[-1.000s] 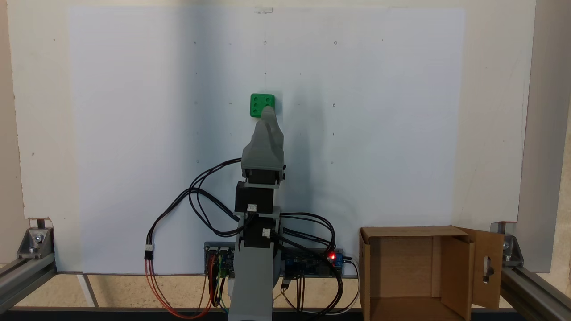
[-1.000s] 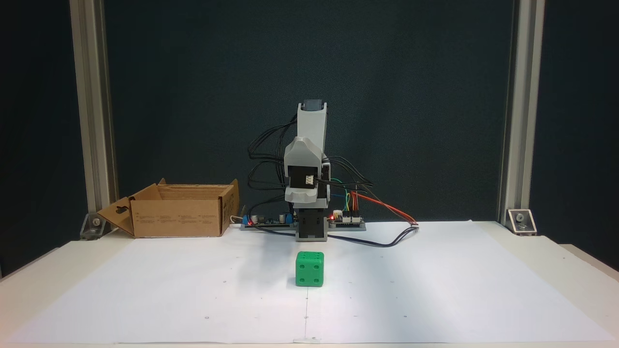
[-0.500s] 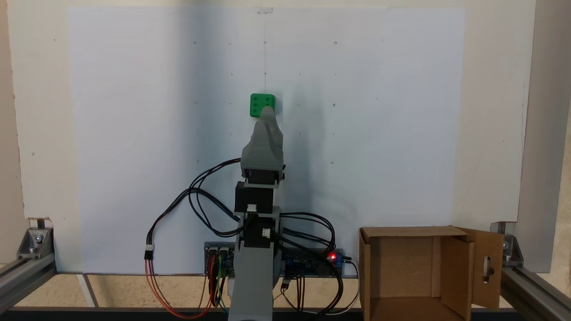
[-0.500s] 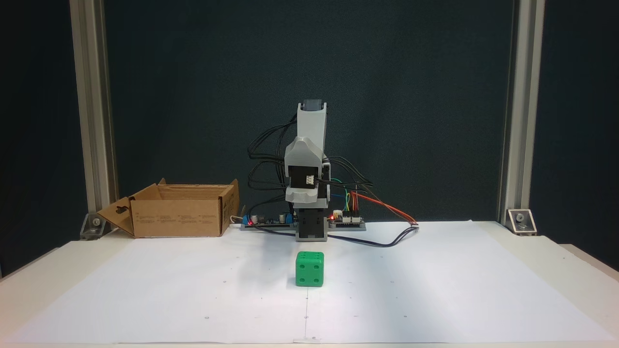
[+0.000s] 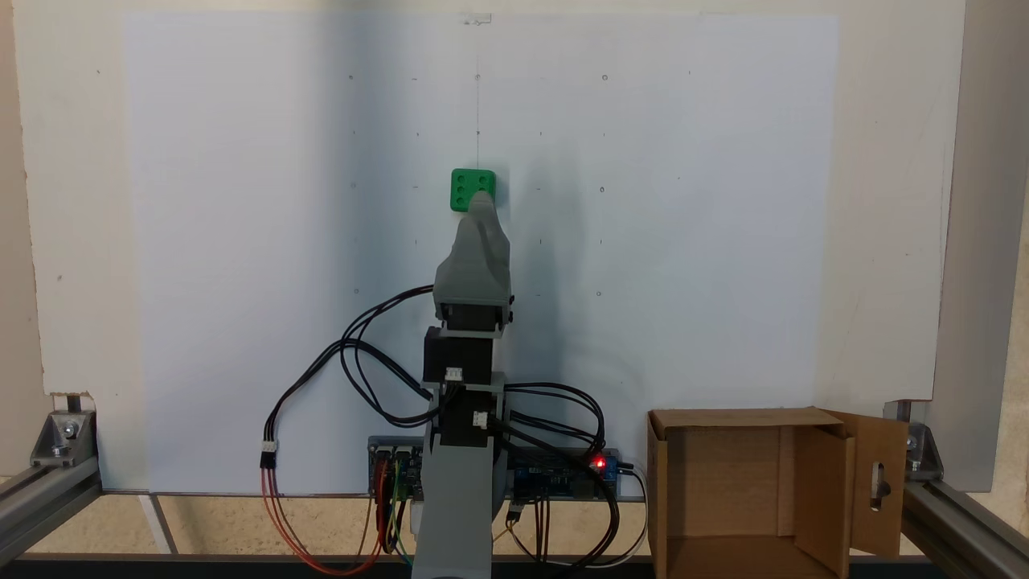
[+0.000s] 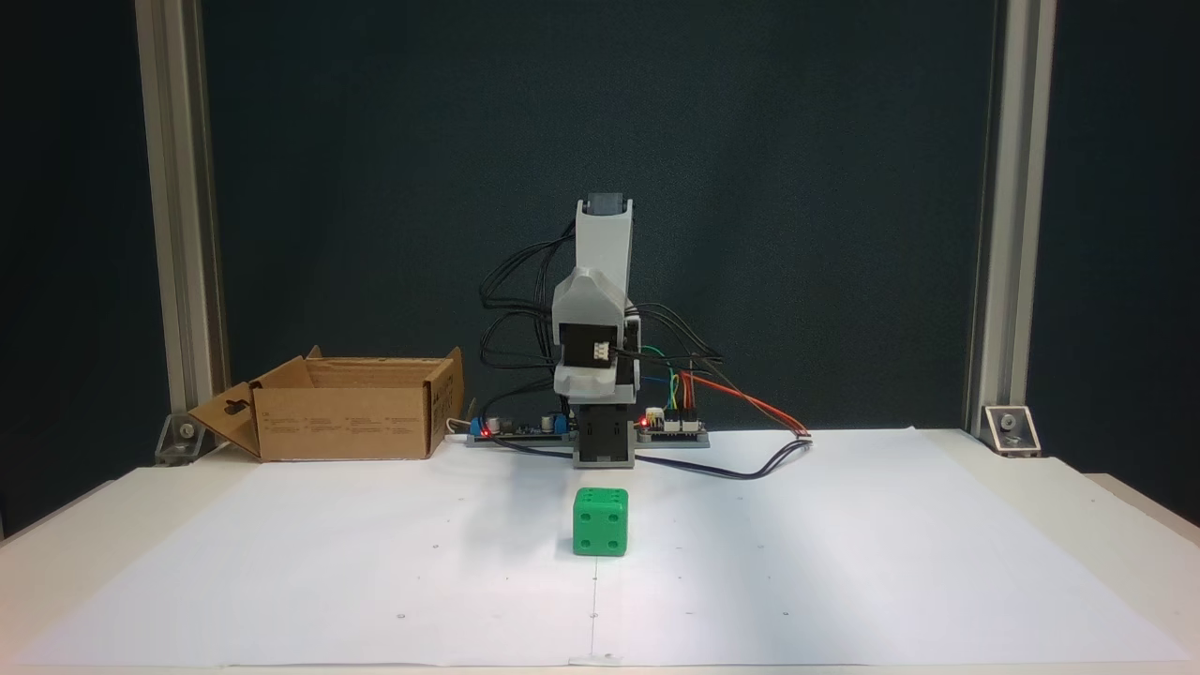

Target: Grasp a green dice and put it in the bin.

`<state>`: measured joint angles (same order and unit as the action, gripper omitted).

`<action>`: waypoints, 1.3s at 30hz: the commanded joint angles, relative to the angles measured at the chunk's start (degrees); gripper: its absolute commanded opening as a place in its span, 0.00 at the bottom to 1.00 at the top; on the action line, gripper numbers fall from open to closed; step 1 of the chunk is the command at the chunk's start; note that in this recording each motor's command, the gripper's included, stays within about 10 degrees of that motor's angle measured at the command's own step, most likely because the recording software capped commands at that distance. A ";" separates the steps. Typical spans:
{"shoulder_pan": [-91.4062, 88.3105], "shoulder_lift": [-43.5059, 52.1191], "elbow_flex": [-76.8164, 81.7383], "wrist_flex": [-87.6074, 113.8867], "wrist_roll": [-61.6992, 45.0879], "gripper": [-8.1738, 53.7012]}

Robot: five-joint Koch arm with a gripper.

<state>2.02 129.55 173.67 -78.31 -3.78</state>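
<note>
The grey gripper [image 5: 481,198] hangs folded up over the arm's base, its single visible tip overlapping the near edge of the green dice [image 5: 470,186] in a fixed view; whether its jaws are open or closed I cannot tell. From the front, the dice [image 6: 600,521] sits on the white paper sheet [image 6: 844,544] well below and in front of the gripper, untouched. The cardboard bin [image 6: 349,409] stands off to one side of the gripper, beside the arm's base, one slotted flap hanging outward.

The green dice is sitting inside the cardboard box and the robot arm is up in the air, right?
Not quite. The green dice is not inside the cardboard box; it sits out on the white paper, in front of the robot arm, as the front-facing fixed view shows. The arm is indeed raised.
</note>
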 commanded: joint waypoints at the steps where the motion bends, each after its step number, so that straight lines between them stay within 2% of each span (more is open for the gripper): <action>1: -0.62 6.15 -2.90 2.64 -2.46 0.81; 16: -0.09 6.33 -25.66 55.44 -1.85 0.81; 29: -0.26 5.71 -57.74 104.57 8.09 0.81; 39: -0.26 -8.44 -79.72 140.61 13.18 0.81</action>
<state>2.20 122.87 97.47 56.25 6.77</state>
